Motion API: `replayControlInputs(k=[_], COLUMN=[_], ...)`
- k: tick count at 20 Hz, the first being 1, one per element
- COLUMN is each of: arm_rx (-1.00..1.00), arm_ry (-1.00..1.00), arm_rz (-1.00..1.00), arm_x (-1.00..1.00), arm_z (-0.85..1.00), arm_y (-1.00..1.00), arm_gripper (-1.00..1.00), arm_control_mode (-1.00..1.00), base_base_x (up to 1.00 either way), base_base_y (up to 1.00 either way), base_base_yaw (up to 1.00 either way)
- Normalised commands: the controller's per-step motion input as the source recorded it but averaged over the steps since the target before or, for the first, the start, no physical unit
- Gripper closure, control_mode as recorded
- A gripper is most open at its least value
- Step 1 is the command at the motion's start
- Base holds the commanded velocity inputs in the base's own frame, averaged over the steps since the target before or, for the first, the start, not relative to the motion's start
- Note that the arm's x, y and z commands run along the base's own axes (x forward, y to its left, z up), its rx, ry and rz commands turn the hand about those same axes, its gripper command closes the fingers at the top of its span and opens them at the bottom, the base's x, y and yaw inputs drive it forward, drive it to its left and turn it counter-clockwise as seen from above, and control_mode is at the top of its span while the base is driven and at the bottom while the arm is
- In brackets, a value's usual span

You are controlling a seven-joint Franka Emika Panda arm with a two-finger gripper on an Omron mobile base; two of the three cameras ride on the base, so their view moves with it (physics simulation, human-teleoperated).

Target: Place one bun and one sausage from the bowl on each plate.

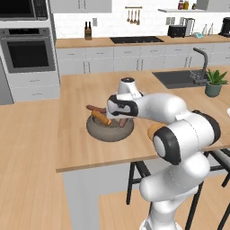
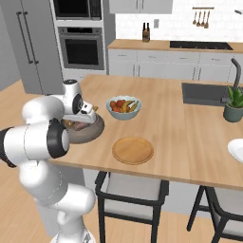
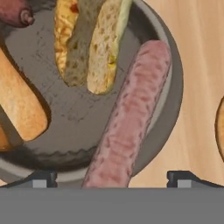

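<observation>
The gripper (image 3: 111, 177) hung open just above the bowl (image 3: 173, 109), jaws set either side of a pink sausage (image 3: 129, 118), apparently to grasp it. Past it lay a split bun (image 3: 94, 43). Farther along the counter (image 2: 190, 137) waited the wooden plate (image 2: 133, 150).

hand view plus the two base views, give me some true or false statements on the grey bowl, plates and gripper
1. The open gripper hovers over a pink sausage in the dark grey stone-like bowl. True.
2. The tan wooden round plate carries a bun. False: it is bare.
3. A split bun lies in the bowl. True.
4. The pale blue-white fruit bowl sits on the wooden plate. False: it stands on the wooden counter behind it.
</observation>
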Motion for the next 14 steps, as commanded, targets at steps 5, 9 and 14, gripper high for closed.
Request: replayControlInputs(k=[5,9,14], arm_rx=[0.00,0.00,0.00], arm_ry=[0.00,0.00,0.01], arm_rz=[0.00,0.00,0.00], arm_x=[0.01,0.02,0.04], arm_z=[-0.39,-0.26,-0.01], arm_y=[0.00,0.00,0.00], arm_gripper=[-1.00,-1.00,1.00], arm_control_mode=[-1.00,-1.00,-1.00], base_base_x=[0.00,0.00,0.00], base_base_y=[0.00,0.00,0.00], base_base_yaw=[0.00,0.00,0.00])
